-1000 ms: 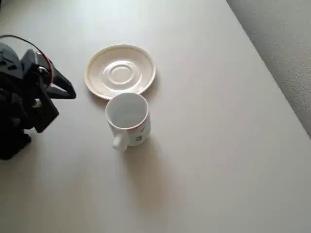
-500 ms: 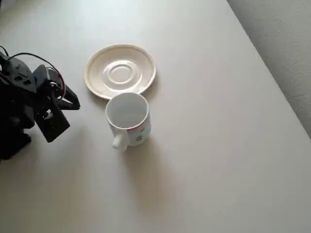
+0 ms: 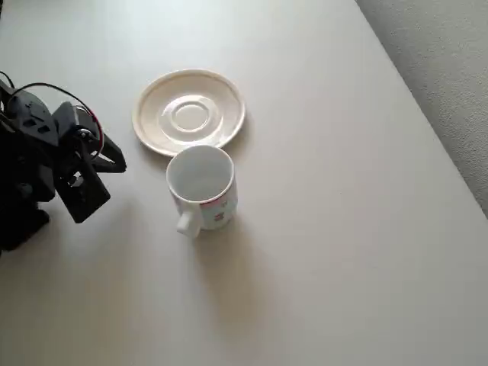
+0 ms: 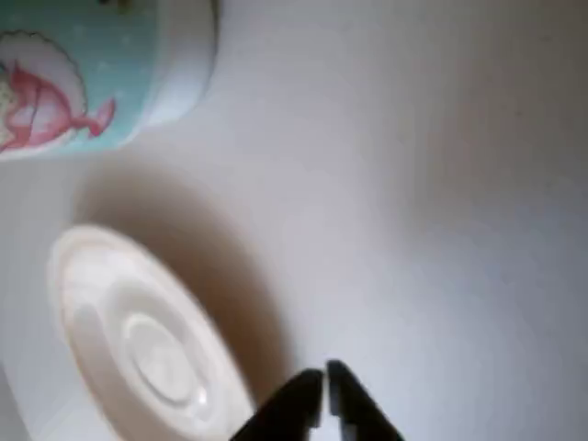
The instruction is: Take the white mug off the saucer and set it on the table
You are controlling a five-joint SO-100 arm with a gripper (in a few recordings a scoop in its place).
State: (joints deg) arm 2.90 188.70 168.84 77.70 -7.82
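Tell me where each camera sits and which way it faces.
Overhead view: above the table, looking down at mug and saucer; arm with gripper at the left edge.
Wrist view: on the gripper, low, facing across the table; shut fingertips at the bottom edge.
Shared: mug, saucer, table.

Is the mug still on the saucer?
Off. The white mug stands upright on the table beside the empty saucer.

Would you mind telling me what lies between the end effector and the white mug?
Only bare table separates the end effector from the mug, in the overhead view.
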